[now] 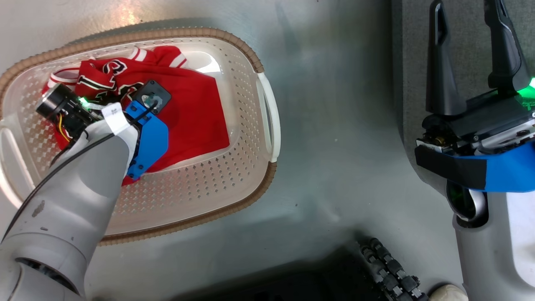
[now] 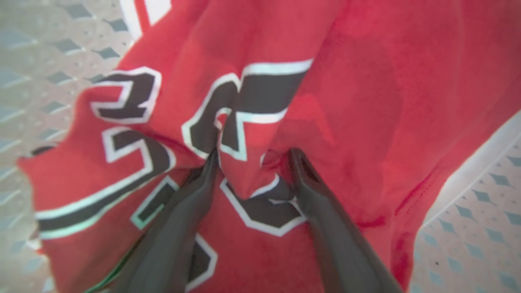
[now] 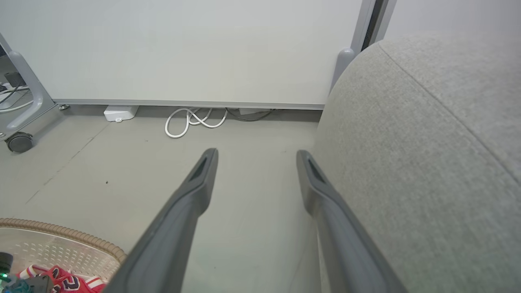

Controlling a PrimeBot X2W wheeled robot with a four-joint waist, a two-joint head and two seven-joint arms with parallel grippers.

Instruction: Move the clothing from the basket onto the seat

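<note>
The grey floor (image 1: 334, 125) took up most of the ground, with a pale wall panel (image 3: 183, 49) standing along its far side. At the right stood the seat (image 3: 427, 162), a light grey fabric cushion with a rounded edge and a stitched seam running across it; nothing red lay on the part of it that showed. Well apart from it, at the left, the basket (image 1: 200, 188) sat on the floor, cream and perforated with a brown woven-look rim and white side handles. The clothing (image 1: 196, 117) lay inside the basket, a crumpled red heap toward its far left part, with black-and-white lettering on its left folds and red-and-white striped trim (image 1: 142, 54) at its far edge; whether it was one garment or two could not be told. The pale left forearm (image 1: 75, 188) reached from the near left down into the basket. The left tool (image 2: 254, 156) had its two dark fingers apart, their tips pressed into the lettered red cloth with a raised fold bunched between them, not clamped. The right tool (image 1: 464, 8) hung by the seat's left edge, fingers spread wide with nothing between them. Against the foot of the wall panel lay a looped white cable (image 3: 191, 122), a small white box (image 3: 120, 112) left of it, and a caster (image 3: 18, 142) farther left.
</note>
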